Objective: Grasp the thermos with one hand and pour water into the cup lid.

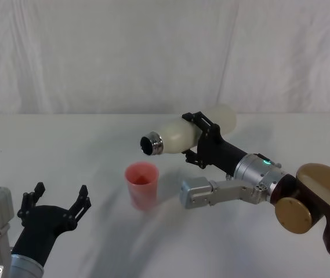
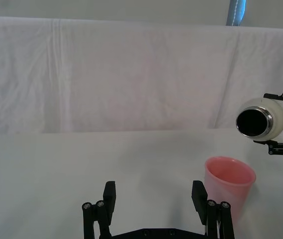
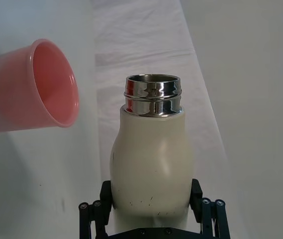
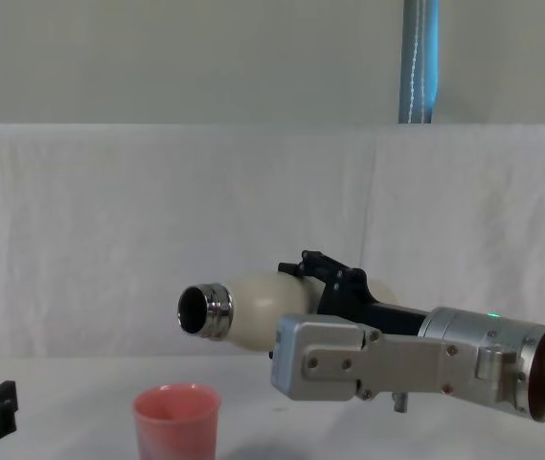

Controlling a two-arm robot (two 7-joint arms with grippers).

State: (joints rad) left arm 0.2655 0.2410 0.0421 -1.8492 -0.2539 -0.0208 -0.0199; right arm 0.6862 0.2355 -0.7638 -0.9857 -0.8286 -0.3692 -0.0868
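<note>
The tall cream-white cylindrical thermos [image 1: 185, 134] with the shiny silver threaded neck is up in the air, tipped pretty much horizontal, open mouth pointing toward the left side of the worktop. The black two-jaw right gripper [image 1: 202, 139] on its grey-silver arm is clamped around the thermos body, one jaw on each side, as the right wrist view shows [image 3: 151, 174].

The small pink tapered plastic cup lid [image 1: 142, 184] stands upright on the worktop, roughly in the middle and a bit toward the near edge, just below and slightly in front of the thermos mouth, not touching it. Inside the cup looks empty, though I can't really tell if there's a bit of water at the bottom. The thermos mouth just reads as a dark hole in the left wrist view [image 2: 260, 119].

The left gripper [image 1: 57, 207] sits low near the near-left corner of the worktop, jaws spread wide, holding nothing.

The worktop [image 1: 66, 145] is covered in a white cloth, with more wrinkled white cloth hanging behind it [image 4: 157, 211] and a blue-silver pole [image 4: 420, 57] poking up behind that.
</note>
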